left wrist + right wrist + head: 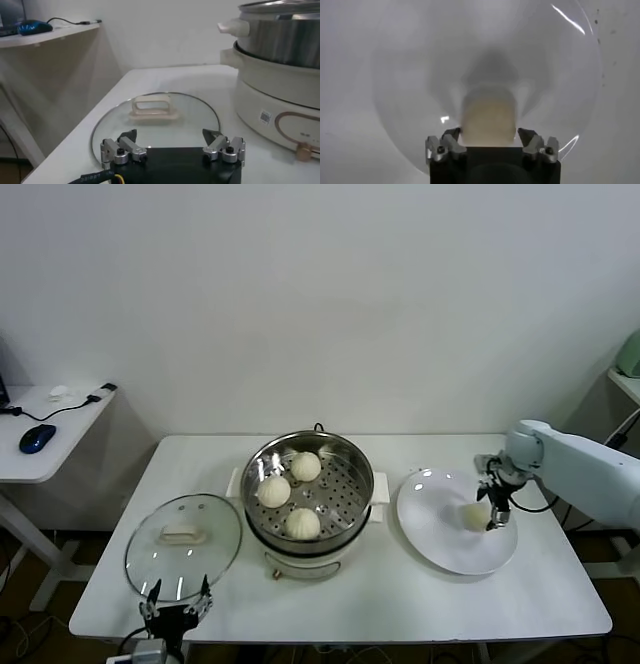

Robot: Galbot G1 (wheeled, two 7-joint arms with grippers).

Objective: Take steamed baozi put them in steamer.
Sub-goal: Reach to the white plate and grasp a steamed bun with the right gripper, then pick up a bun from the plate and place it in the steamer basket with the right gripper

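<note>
the white rectangular table [400, 604] carries everything in a row, with bare top along its front edge and at its right end past the plate. at the centre stands the round shiny stainless-steel steamer basket with a perforated floor [345, 494], seated on a white electric cooker base [280, 100]; three smooth, matte cream-white steamed baozi buns [288, 492] sit inside it, grouped toward its left half, leaving the right half of the holed floor free. to the right, just beside the cooker's side handle but apart from it, lies the flat white round glossy plate [440, 534], its rim close to the table's front-right area. the fourth cream-white baozi [473, 515] rests on the plate's right part, and the right gripper [490, 509] is down around it: the wrist view shows the bun [487, 120] sitting between the two dark-tipped silver metal fingers [445, 147], which flank its sides closely; whether they already press the dough cannot be told. at the left, the round clear glass lid with a cream handle [183, 542] lies flat near the table's front-left edge. the left gripper [177, 602] hovers at that edge just in front of the lid, its fingers [122, 149] spread wide on nothing.
</note>
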